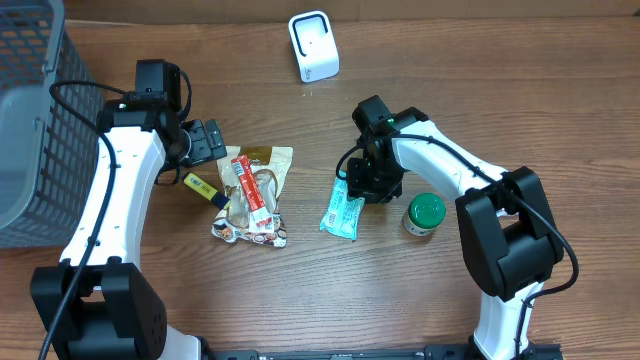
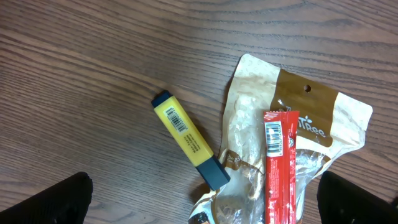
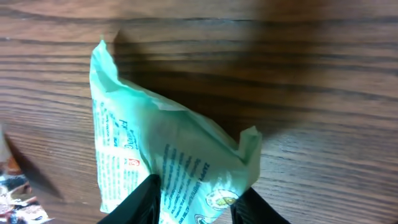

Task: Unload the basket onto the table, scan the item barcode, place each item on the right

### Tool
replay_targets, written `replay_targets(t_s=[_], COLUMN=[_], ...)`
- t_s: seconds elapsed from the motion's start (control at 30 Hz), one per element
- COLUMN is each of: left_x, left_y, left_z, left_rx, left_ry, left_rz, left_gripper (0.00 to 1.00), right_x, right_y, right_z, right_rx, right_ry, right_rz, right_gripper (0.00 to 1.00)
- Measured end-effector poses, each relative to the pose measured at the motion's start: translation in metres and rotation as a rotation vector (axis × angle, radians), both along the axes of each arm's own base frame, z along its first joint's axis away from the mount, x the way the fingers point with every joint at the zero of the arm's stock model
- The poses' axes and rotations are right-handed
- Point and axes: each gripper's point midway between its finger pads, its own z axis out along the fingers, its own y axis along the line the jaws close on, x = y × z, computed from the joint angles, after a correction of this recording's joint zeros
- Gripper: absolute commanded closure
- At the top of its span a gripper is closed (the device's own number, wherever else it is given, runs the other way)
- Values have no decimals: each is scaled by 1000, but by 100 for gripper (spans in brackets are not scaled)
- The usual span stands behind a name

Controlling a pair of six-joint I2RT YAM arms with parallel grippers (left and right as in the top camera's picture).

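Broadly, the wooden table (image 1: 400,310) carries everything. The wire basket (image 1: 30,130) sits well outside the left gripper (image 1: 207,140), whose jaws stand spread wide, holding nothing. The white scanner (image 1: 314,45) stands well beyond both grippers. Under the left jaws' gap lies a brown pouch (image 2: 323,118). The right gripper (image 3: 196,202) pinches one end of the green packet (image 3: 161,149) between its jaws, a green-lidded jar (image 1: 425,213) just beside them. A red bar (image 2: 280,168) and yellow highlighter (image 2: 186,140) lie under the left jaws too.

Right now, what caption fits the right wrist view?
Right gripper straddles a crumpled green packet on the wooden table.
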Motion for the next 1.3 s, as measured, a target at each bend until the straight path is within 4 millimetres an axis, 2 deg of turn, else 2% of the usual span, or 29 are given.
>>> replay_targets(t_s=[0.3,0.4,0.73,1.07,1.17,1.3], left_x=[0,0,0,0,0,0], left_y=[0,0,0,0,0,0], left_z=[0,0,0,0,0,0], left_rx=[0,0,0,0,0,0], left_ry=[0,0,0,0,0,0], left_rz=[0,0,0,0,0,0], left_gripper=[0,0,0,0,0,0], right_x=[-3,-4,-5,-4,-3,-1], right_y=[6,9,-1,-5,-4,0], right_z=[3,6,12,-4,-7,-5], right_rx=[46,89,115,96,109,141], right_ry=[20,42,82,54,37,9], right_rz=[1,-9,-55,-73,-72,-70], right_gripper=[48,48,48,60,78,86])
